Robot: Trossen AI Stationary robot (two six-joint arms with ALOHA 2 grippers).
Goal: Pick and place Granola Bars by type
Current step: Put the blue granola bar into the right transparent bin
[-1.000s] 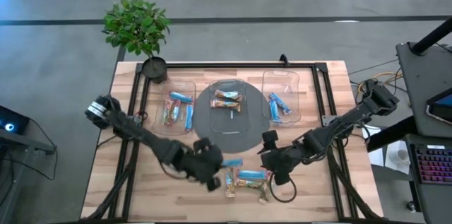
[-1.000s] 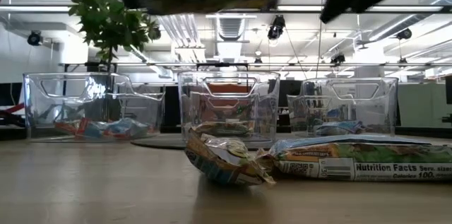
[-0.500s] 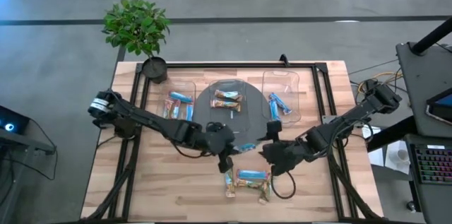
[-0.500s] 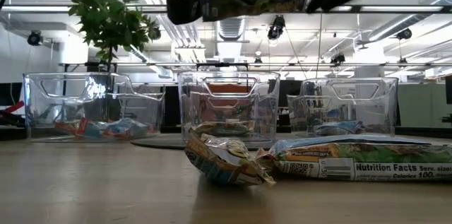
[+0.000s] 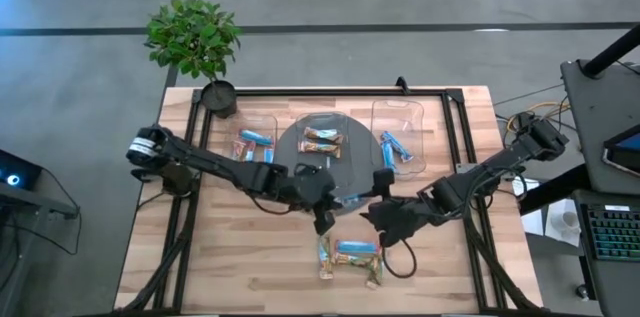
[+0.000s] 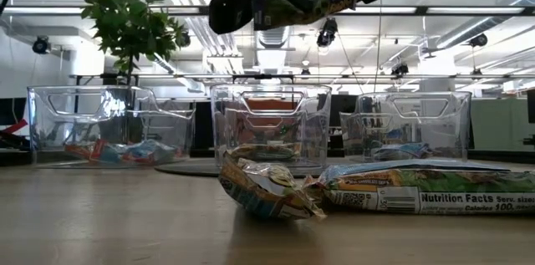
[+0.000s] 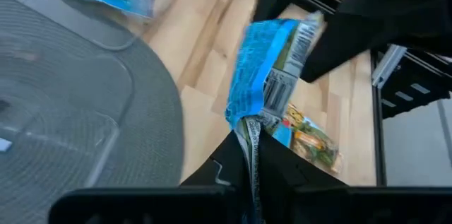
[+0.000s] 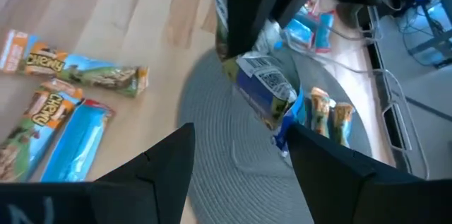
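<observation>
My left gripper [image 5: 324,215] is shut on a blue-wrapped granola bar [image 7: 272,68], held above the table in front of the grey round mat [image 5: 300,172]. My right gripper [image 8: 240,131] is open just to the right of it. Its fingers stand on either side of the bar's free end [image 8: 265,90]; I cannot tell whether they touch it. Several more bars [image 5: 350,257], one blue and the others green, orange and tan, lie flat on the wood near the table's near edge. Other bars lie in three clear bins [image 5: 250,147]. My left gripper pinches the blue bar by the crimped end of its wrapper [image 7: 248,133] between its two fingers. The bar is lifted clear of the table and sticks out past the fingertips toward the right gripper, its label side showing.
Three clear bins stand in a row on the far half: the left [image 5: 252,145], the middle [image 5: 322,142] on the grey mat, the right [image 5: 400,142]. A potted plant [image 5: 195,42] stands at the far left corner. Bare wood lies left and right of the loose bars.
My left gripper has gone up and toward the far right, from beside the loose bars to the mat's near edge, carrying the blue bar lifted clear. My right gripper has shifted a little toward the left and the bar. The loose bars have stayed put.
</observation>
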